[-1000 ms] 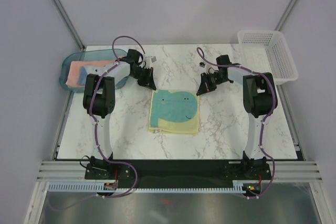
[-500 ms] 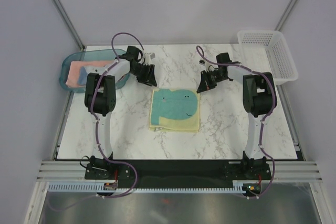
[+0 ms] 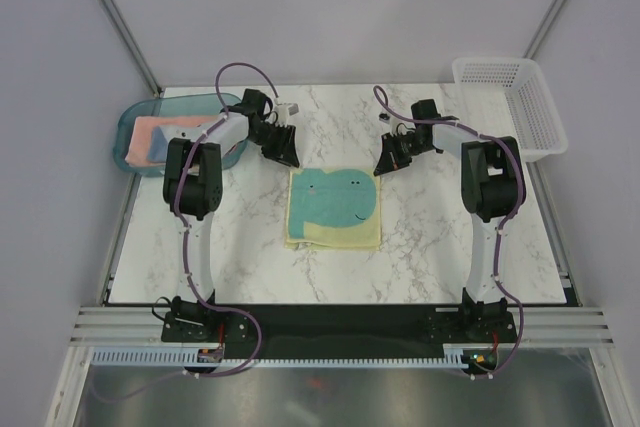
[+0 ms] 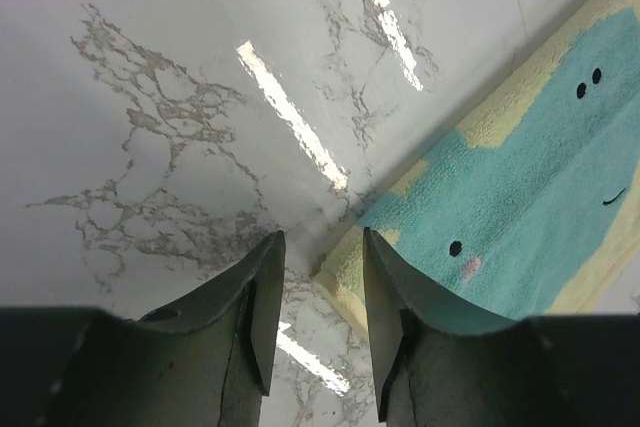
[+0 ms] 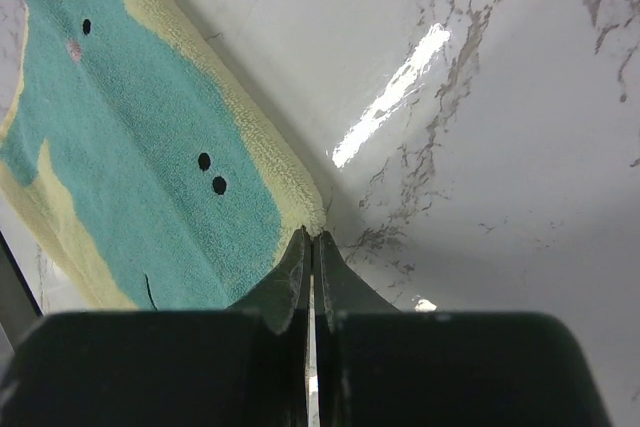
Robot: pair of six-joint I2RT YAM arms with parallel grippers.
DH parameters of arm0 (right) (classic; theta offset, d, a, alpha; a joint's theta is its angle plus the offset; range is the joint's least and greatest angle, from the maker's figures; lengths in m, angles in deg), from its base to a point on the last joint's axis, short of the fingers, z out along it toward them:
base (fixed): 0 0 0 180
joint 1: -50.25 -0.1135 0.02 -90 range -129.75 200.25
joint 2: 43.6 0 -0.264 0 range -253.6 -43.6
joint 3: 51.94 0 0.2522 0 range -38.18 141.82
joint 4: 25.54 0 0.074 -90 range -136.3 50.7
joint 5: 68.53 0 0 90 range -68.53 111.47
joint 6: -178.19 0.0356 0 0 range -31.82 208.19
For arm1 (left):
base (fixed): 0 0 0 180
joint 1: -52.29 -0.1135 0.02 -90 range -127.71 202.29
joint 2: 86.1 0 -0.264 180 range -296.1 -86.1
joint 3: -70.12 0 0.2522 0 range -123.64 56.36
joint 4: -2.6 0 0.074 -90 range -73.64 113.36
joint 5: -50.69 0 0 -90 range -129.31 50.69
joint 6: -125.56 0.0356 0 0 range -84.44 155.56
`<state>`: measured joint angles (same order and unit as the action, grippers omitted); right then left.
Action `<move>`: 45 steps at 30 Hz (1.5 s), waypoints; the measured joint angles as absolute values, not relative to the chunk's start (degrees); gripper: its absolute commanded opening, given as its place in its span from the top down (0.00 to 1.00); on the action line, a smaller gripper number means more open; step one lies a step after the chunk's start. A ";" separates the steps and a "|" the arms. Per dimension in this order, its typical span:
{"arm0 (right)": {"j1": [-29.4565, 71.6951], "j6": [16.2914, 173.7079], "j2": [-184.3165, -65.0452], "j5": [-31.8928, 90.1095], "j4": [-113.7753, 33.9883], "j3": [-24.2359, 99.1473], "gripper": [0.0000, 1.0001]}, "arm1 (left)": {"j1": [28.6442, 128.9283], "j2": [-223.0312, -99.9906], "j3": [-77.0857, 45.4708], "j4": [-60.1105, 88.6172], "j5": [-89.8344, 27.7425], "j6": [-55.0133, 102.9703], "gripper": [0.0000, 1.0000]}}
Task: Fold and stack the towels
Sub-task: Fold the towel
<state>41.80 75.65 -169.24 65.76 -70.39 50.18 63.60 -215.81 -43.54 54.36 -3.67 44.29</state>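
1. My left pincer [image 4: 318, 247] stands partly open and holds nothing. Its tips hover just above the tabletop [image 3: 420, 247], beside the far left corner of the pale yellow towel [image 4: 520, 197].
2. My right pincer [image 5: 311, 242] is closed tight, with its tips at the far right corner of the same towel. I cannot tell whether any cloth is caught between them.
3. The pale yellow towel lies flat in the middle of the tabletop with its teal whale panel facing up. I judge that it is already folded once.
4. At the far left, the salmon-pink towel [image 3: 150, 137] sits in the teal tray [image 3: 135, 117]. My left arm hides part of the tray, so I cannot make out the light blue towel.
5. The white mesh basket [image 3: 510, 97] stands at the far right.
6. As I judge it, the yellow towel has yet to be stacked with the others.
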 measured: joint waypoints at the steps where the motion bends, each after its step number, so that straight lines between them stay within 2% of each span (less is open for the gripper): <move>1: 41.80 75.65 -169.24 65.76 -70.39 50.18 1.00 | 63.60 -215.81 -43.47 54.44 -3.67 44.64 0.55; 9: 41.80 75.65 -169.24 65.80 -70.39 50.27 1.00 | 63.60 -214.96 -41.70 54.42 -2.93 45.75 0.58; 10: 41.80 75.67 -169.24 65.83 -70.39 50.27 1.00 | 63.60 -214.92 -41.66 54.44 -2.84 45.84 0.67; 12: 41.80 75.65 -169.24 65.83 -70.39 50.29 1.00 | 63.60 -214.92 -41.55 54.75 -2.97 46.13 0.78; 13: 41.80 75.67 -169.24 65.83 -70.39 50.29 1.00 | 63.60 -214.92 -41.33 55.14 -2.93 46.28 0.89; 16: 41.78 75.67 -169.24 65.80 -70.37 50.31 1.00 | 63.60 -214.92 -41.15 56.15 -2.97 46.56 0.98; 21: 41.75 75.78 -168.48 65.24 -68.71 49.30 1.00 | 63.62 -214.77 -41.17 56.83 -3.01 46.54 0.98; 27: 41.54 77.20 -158.36 63.84 -62.22 40.17 1.00 | 64.06 -209.39 -38.75 56.08 -3.82 46.50 0.98; 35: 39.77 78.67 -144.59 60.76 -53.47 31.36 1.00 | 65.56 -196.56 -27.95 50.44 -6.38 45.78 0.98; 45: 38.35 83.10 -137.79 54.81 -45.95 17.13 1.00 | 72.32 -189.30 -13.22 44.67 -15.36 42.50 0.98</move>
<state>38.35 83.10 -137.79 54.81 -45.95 17.13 72.32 -189.30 -13.22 44.67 -15.36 42.50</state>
